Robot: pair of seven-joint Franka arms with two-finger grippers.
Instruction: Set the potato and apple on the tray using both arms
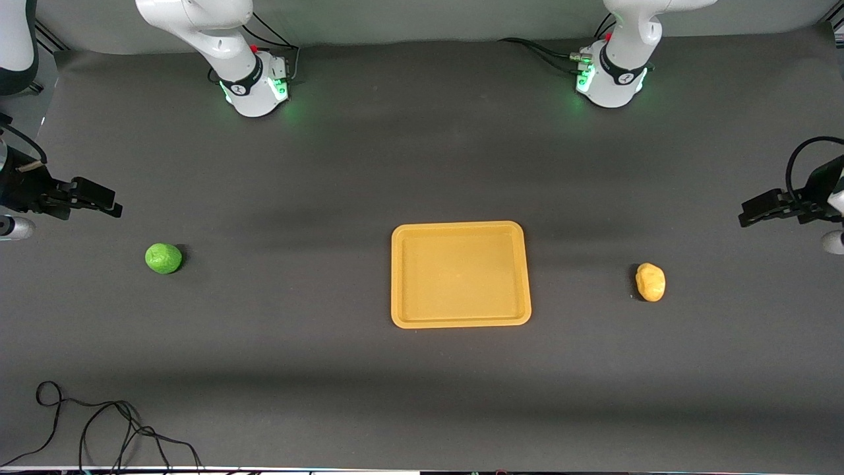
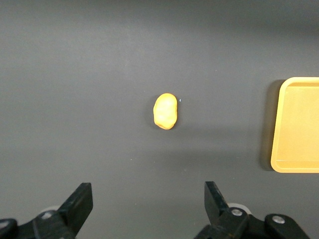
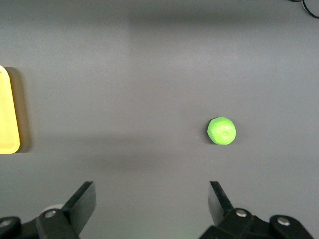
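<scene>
From the front view, the tray [image 1: 461,274] lies flat and bare in the middle of the table [image 1: 422,369]. The apple [image 1: 163,258] sits on the table toward the right arm's end, well apart from the tray, and the potato [image 1: 650,282] sits toward the left arm's end, also well apart from it. The right hand [image 1: 105,202] hangs in the air over the table's edge at its own end, near the apple, and the left hand [image 1: 755,210] hangs likewise at its end, near the potato. A loose black cable [image 1: 99,429] lies at the table's near edge. In the left wrist view, the left hand [image 2: 148,201] is spread wide and holds nothing; the potato [image 2: 165,111] lies on the table with a corner of the tray [image 2: 297,124] near it. In the right wrist view, the right hand [image 3: 152,201] is equally wide apart and empty, with the apple [image 3: 222,131] resting on the table and the tray's edge [image 3: 7,114] well apart from it.
</scene>
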